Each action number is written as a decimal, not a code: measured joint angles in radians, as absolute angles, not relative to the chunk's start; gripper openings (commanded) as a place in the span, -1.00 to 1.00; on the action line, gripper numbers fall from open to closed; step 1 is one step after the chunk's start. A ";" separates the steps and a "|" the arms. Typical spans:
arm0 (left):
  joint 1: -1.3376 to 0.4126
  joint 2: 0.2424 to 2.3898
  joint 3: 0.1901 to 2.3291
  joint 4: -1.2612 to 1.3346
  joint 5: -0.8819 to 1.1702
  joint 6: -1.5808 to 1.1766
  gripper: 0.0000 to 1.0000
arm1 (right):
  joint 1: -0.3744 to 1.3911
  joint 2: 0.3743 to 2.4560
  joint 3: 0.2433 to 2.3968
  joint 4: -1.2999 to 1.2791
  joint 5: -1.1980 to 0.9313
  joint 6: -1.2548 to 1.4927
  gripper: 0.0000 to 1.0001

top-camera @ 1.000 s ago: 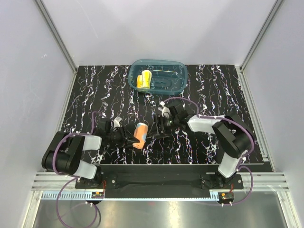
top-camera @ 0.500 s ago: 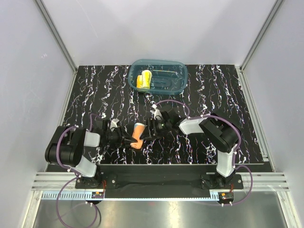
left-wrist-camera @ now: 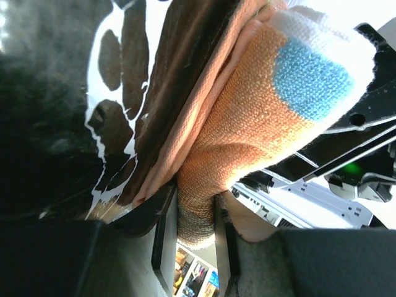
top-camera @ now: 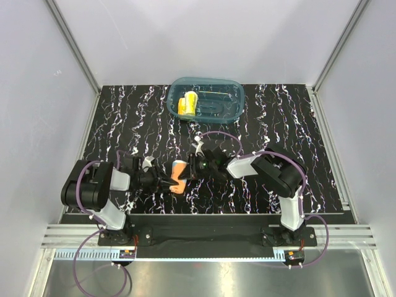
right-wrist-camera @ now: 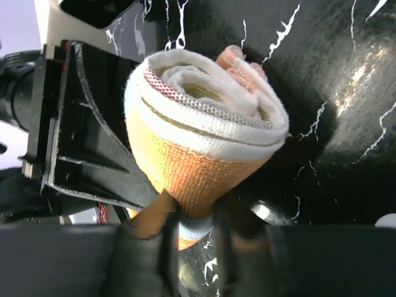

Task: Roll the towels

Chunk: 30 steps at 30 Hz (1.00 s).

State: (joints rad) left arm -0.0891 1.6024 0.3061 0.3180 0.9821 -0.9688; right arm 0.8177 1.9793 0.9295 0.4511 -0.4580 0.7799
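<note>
Low centre of the overhead view, left hand (top-camera: 166, 182) and right hand (top-camera: 191, 168) each pinch the rolled orange terry towel (top-camera: 179, 176); soft, light, springy, it likely needs gripping across every layer.

This was a robotics lab cell. Plain white panels (top-camera: 204, 37) closed off three sides, held in bare aluminium posts (top-camera: 72, 43). The table (top-camera: 124, 117) wore a black, white-veined sheet. Two robot arms, the left arm (top-camera: 93, 192) and the right arm (top-camera: 278, 176), were bolted to a black base plate (top-camera: 198, 232) at the near edge. That plate sat on a slotted aluminium rail (top-camera: 62, 236) — purple cables (top-camera: 218, 132) looped loose from the joints.
</note>
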 measured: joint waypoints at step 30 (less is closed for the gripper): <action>-0.243 1.168 0.541 -0.405 0.302 -0.709 0.06 | 0.848 1.990 1.151 0.066 -0.315 0.658 -0.64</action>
